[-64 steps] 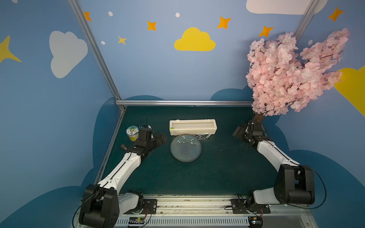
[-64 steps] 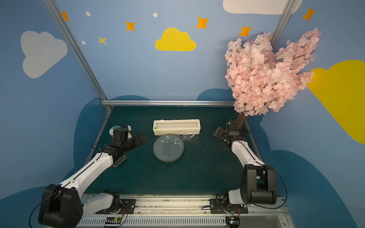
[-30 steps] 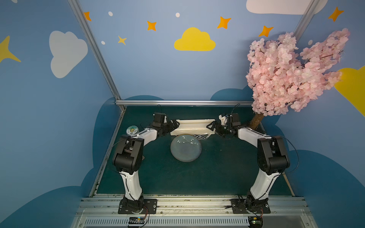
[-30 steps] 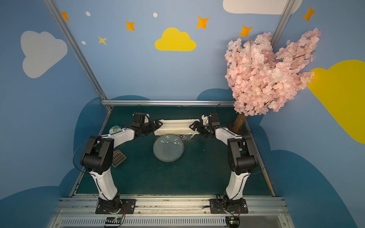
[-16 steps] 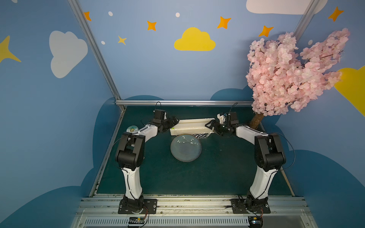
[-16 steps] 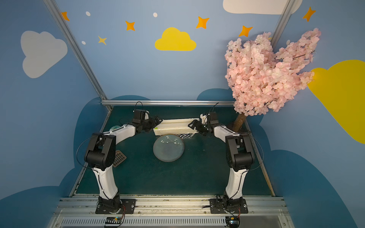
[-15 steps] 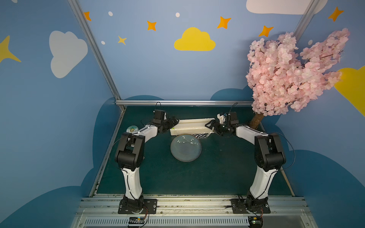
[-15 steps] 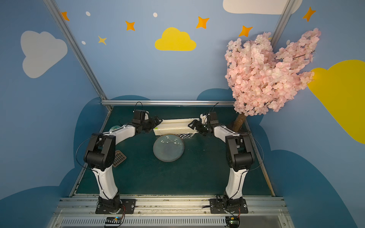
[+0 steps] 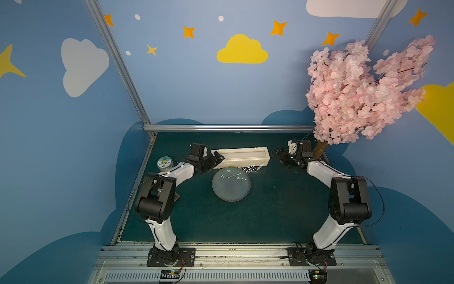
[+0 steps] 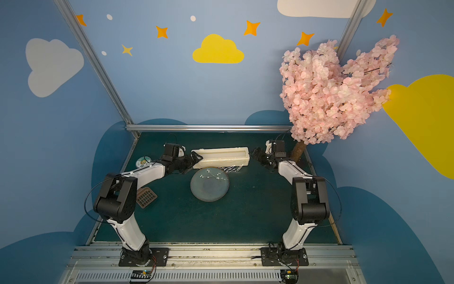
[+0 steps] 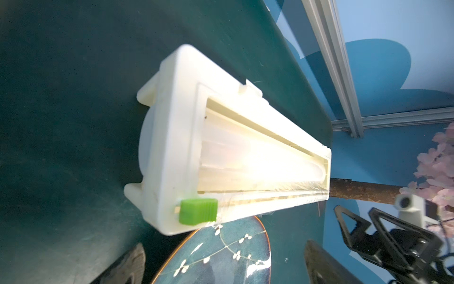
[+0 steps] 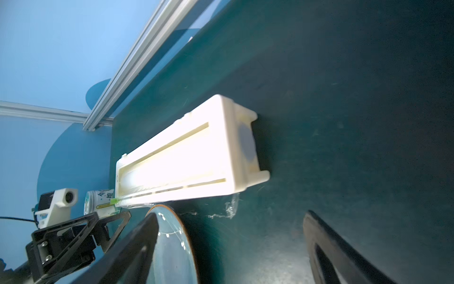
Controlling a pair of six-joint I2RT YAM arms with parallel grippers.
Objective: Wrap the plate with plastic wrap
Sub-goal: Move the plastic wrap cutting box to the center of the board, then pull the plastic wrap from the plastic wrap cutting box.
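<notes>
Black-jawed and spread wide, the left gripper (image 9: 213,162) holds nothing. It sits just beside the left end of the cream dispenser box (image 9: 242,155), at the plate's 10 o'clock. The plate (image 9: 231,186) lies flat mid-mat, its 12 o'clock rim right against the box front. The plastic wrap (image 9: 250,168) trails crinkled from the box at 1 o'clock. The right gripper (image 9: 280,157), at 2 o'clock, gapes equally wide and empty, clear of the box's right end. Bare green mat (image 9: 270,214) runs from 3 through 6 to 8 o'clock. The jar (image 9: 164,163) at 9 o'clock bears a yellow label, unreadable.
</notes>
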